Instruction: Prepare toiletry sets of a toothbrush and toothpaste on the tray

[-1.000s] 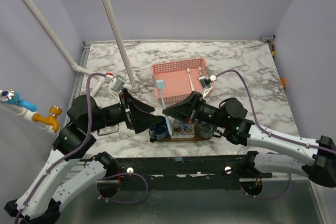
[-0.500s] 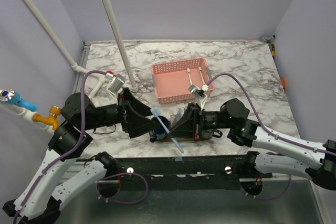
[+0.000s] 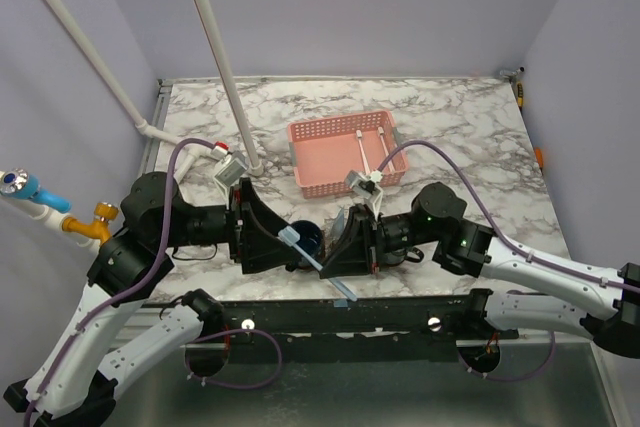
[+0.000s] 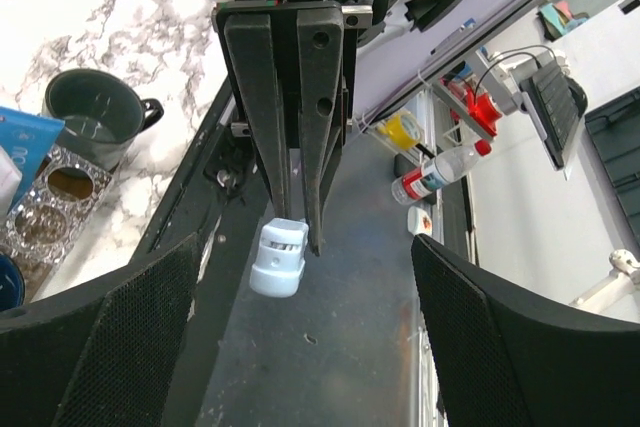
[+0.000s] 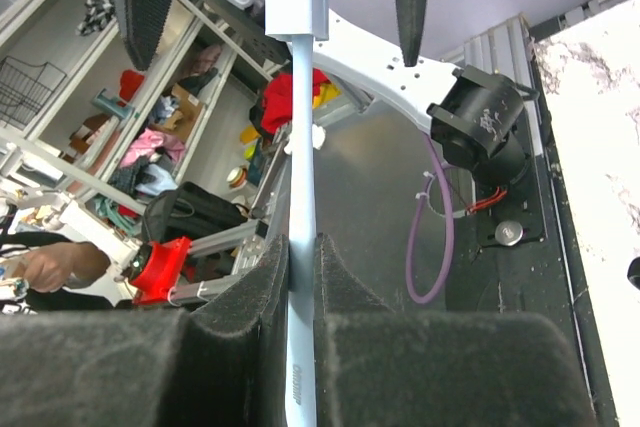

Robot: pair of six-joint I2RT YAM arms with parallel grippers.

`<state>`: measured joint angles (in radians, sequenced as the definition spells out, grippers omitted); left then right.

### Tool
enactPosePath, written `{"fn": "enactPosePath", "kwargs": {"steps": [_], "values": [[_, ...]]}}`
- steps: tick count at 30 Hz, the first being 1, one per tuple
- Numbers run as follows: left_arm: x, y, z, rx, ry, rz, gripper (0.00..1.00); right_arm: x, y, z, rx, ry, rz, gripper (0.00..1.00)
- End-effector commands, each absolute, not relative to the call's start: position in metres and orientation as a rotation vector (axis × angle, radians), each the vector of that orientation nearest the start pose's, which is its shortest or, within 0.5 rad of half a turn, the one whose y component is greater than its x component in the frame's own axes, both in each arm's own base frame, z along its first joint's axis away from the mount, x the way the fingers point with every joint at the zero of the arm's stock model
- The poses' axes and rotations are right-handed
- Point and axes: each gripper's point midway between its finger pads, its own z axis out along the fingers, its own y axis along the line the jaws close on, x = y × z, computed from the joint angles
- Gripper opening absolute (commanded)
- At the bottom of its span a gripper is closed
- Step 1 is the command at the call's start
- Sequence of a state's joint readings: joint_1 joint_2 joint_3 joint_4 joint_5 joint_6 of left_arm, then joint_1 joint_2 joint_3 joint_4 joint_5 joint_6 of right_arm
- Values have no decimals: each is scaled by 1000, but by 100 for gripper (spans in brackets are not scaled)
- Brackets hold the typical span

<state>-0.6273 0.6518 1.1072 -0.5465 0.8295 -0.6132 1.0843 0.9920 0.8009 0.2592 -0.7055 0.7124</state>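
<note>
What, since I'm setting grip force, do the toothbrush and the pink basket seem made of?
Toothbrush: probably plastic, pale and smooth with a slight sheen, its slim stem evenly moulded. Basket: likely plastic, matte pink, judging by its regular grid of holes.

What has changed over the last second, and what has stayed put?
The right gripper, shut on a toothbrush, has swung it from nearly upright in the top view to a diagonal slant, with its head toward the left gripper, and carried it toward the near table edge. The left gripper, open, has shifted slightly nearward and now flanks the head. The pink basket has not moved.
</note>
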Motion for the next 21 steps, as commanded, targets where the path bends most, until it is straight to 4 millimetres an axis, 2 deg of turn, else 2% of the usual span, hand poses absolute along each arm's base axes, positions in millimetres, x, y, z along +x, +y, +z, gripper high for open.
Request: {"fn": "enactPosePath", "kwargs": {"steps": [1,7,21], "values": [[47,-214,380,778,1781,-1544,84,24,348,327,-1067,1615,1878,1],[45,-212,378,800,1774,-1530,78,20,352,325,-1077,1624,1909,1],[39,-210,373,851,1764,-1531,46,19,357,323,-1068,1638,1931,1]]}}
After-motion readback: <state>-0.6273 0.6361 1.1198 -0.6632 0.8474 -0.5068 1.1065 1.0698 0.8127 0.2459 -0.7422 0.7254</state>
